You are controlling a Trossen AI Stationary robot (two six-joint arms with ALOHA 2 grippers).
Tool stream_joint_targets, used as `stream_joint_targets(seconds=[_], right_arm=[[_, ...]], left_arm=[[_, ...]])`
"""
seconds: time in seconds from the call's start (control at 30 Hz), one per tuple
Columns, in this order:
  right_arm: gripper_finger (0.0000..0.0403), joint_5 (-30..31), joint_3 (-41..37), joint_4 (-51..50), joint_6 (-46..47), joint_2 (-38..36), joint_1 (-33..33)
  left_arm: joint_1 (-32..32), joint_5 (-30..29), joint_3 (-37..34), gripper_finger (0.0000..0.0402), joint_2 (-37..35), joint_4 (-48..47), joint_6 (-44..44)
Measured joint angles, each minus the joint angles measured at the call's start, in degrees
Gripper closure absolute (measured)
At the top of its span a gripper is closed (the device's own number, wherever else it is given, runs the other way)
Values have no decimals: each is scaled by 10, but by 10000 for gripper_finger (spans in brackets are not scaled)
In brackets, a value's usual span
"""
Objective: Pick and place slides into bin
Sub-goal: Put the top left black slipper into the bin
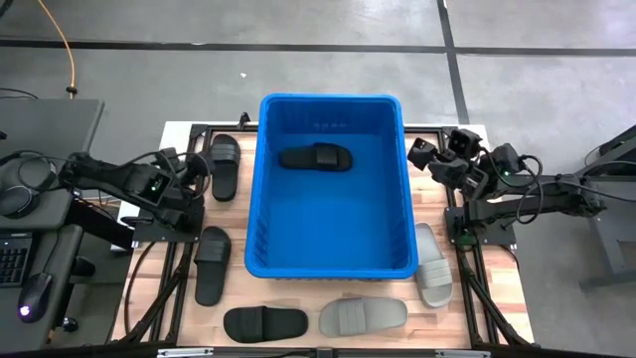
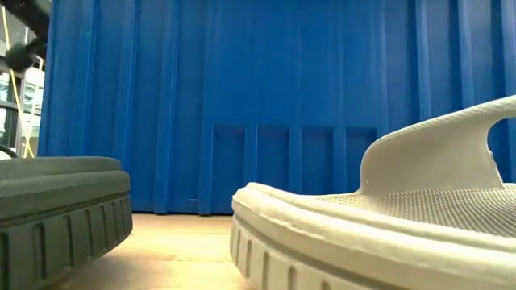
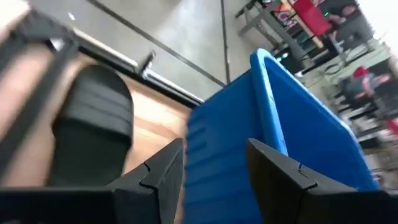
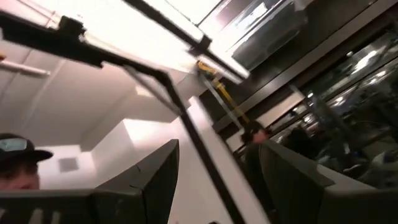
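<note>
The blue bin stands in the middle of the table, with one black slide lying flat on its floor. Two black slides lie on the table left of the bin. Another black one and a grey one lie in front of it, and a second grey one lies to its right. My left gripper hovers open beside the far-left black slide, facing the bin's wall. My right gripper stands open at the bin's far right corner, tipped upward, nothing between its fingers.
The low view shows the bin's ribbed wall behind the grey slide and a darker slide. The table's black frame rails run along both sides. A person's cap shows beyond the right gripper.
</note>
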Motion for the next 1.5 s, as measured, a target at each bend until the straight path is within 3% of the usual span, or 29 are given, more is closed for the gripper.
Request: stream_joint_targets(seconds=[0.17, 0.3, 0.53, 0.7, 0.97, 1.27, 1.5], right_arm=[[190, -33, 0, -2, 15, -3, 0], [194, -55, 0, -4, 27, -6, 0], [190, -72, 0, -4, 46, -16, 0], [191, -82, 0, -10, 50, -18, 0], [190, -87, 0, -2, 74, -18, 0], [191, -88, 0, -4, 67, -18, 0], [191, -88, 0, -5, 67, -18, 0]], left_arm=[[0, -48, -76, 241, -32, 179, -1], [13, -90, -111, 241, -37, 244, -9], [84, -74, -134, 241, -30, 320, -16], [143, -35, -187, 241, -12, 468, 1], [203, 22, -220, 240, -5, 495, 10], [273, 166, -258, 240, 21, 496, -78], [302, 167, -261, 240, 50, 512, -64]])
